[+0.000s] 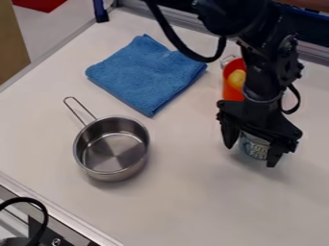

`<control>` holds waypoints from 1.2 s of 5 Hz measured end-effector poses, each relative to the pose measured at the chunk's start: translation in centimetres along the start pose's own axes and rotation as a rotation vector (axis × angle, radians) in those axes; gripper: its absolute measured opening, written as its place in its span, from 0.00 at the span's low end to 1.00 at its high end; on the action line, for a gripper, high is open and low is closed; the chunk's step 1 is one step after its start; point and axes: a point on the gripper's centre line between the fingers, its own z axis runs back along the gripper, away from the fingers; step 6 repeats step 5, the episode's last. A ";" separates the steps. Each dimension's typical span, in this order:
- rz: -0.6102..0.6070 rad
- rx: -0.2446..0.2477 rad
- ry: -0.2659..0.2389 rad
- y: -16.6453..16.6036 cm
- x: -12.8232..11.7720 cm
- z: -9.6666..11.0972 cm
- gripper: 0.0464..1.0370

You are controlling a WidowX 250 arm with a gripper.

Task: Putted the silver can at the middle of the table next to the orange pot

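The gripper (250,153) is low over the right side of the table, its two fingers on either side of the silver can (253,146). The can stands upright at table level, its top partly hidden under the gripper. Whether the fingers press on the can cannot be told. Just behind the arm is the orange pot (233,89), with a yellow item inside; the arm covers its right part.
A blue folded cloth (146,72) lies at the back, left of the pot. A steel saucepan (112,148) sits left of centre, handle toward the back left. The white table (186,202) has a metal edge at front left.
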 end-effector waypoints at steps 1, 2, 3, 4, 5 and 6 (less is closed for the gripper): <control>-0.006 -0.003 0.006 0.9 -1.3 0.8 0.96; -0.007 0.029 -0.009 2.2 -2.8 2.4 0.96; 0.089 0.077 -0.037 4.1 -2.7 3.3 0.96; 0.224 0.142 -0.051 7.4 -2.3 3.6 0.96; 0.295 0.147 -0.092 11.5 -1.6 4.8 0.96; 0.295 0.147 -0.092 11.5 -1.6 4.8 0.96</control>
